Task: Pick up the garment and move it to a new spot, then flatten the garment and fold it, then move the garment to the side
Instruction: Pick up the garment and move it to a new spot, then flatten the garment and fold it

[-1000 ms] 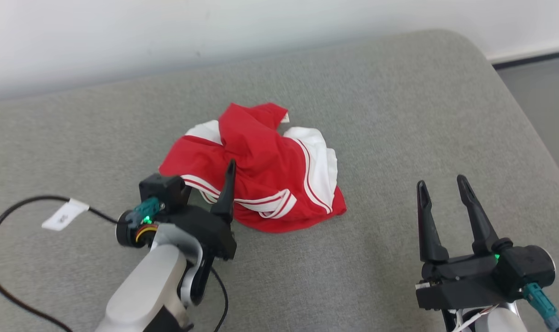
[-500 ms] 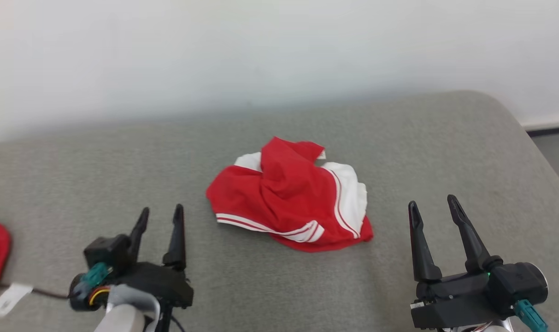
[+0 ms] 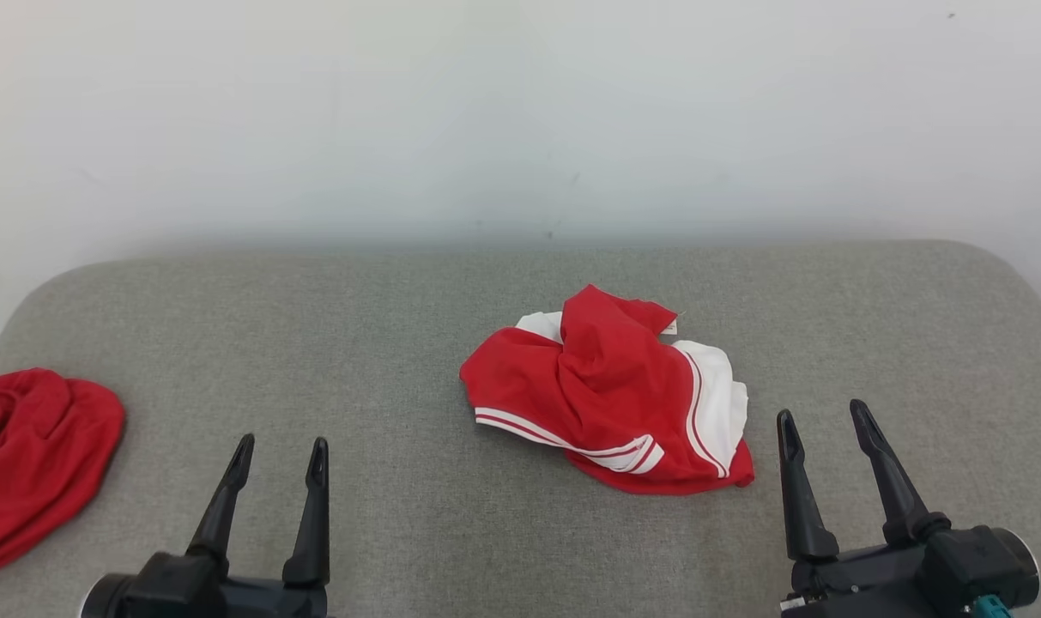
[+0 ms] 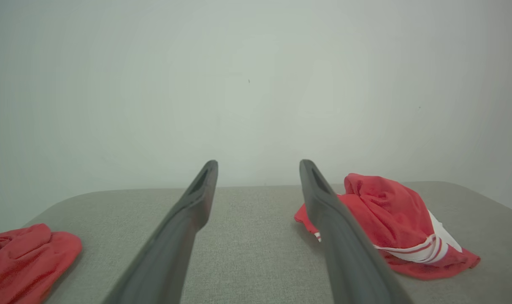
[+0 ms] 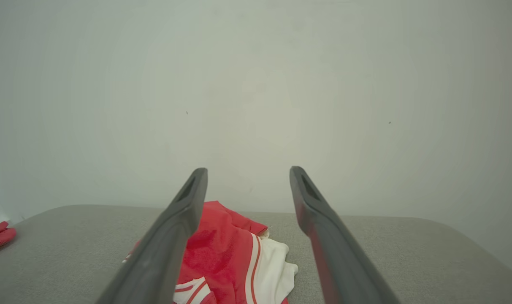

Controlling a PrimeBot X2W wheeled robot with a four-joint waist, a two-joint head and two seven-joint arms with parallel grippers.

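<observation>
Head view shows us the crumpled red-and-white garment (image 3: 606,390) on the grey cushion (image 3: 383,343), ahead of our left gripper (image 3: 281,442) and right gripper (image 3: 820,412), nearer the right one. Both jaws are spread and empty. We judge the garment already picked up and set down here; next we must reach forward and flatten it.

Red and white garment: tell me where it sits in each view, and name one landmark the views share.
Head view: garment lies crumpled, right of centre.
Left wrist view: garment sits low on the right side.
Right wrist view: garment is at the bottom, just left of centre.
Shared landmark: the plain red cloth, at the left edge in all three views.
</observation>
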